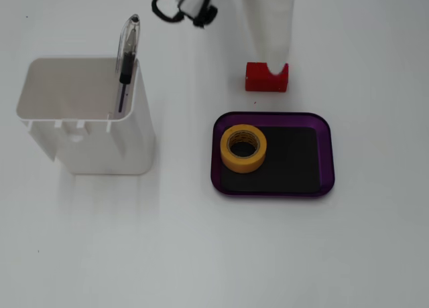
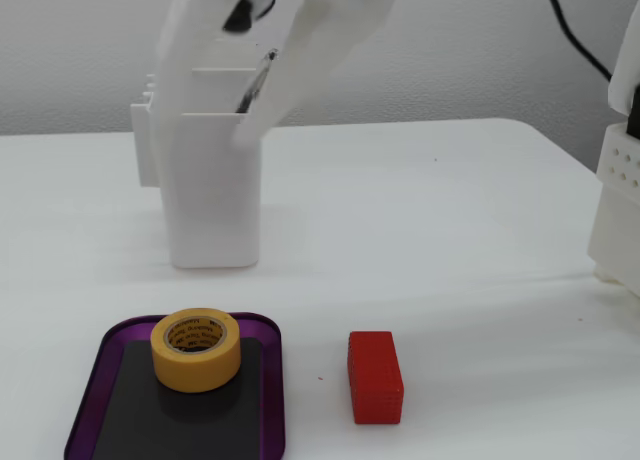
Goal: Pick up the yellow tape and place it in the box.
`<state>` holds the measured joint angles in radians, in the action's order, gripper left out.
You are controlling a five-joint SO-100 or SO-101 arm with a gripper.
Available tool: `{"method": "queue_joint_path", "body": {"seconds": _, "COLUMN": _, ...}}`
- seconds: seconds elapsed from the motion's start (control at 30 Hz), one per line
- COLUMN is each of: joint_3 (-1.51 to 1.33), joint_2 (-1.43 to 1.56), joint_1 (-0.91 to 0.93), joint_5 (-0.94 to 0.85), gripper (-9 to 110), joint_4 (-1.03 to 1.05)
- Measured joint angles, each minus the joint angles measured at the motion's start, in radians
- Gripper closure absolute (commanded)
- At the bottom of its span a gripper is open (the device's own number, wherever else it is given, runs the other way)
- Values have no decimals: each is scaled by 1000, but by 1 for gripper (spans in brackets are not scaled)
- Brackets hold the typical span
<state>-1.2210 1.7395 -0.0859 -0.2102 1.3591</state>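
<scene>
Fixed views, left to right. In one fixed view a tall white container (image 1: 84,117) stands at left on the white surface (image 1: 201,254), with a pen (image 1: 127,53) leaning upright inside it. To its right lies the box (image 1: 273,191) — a shallow purple tray with a black floor. The yellow tape (image 1: 243,148) rests flat inside it, in the tray's upper-left corner, tan core facing up. Above the tray, apart from it, sits a red block (image 1: 266,78). The white arm (image 1: 271,20) overlaps the block's top edge. In the other fixed view the blurred fingers (image 2: 262,110) hang raised before the container — they grip nothing, but their opening cannot be told.
</scene>
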Motion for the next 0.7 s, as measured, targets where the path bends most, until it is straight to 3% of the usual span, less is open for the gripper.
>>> {"method": "queue_joint_path", "body": {"seconds": 0.27, "joint_3": -104, "joint_2": 426, "joint_1": 2, "joint_5": 2, "gripper": 89, "joint_4": 117}}
{"method": "queue_joint_path", "body": {"seconds": 0.7, "joint_3": -876, "joint_2": 1009, "joint_1": 3, "joint_5": 6, "gripper": 89, "joint_4": 51}}
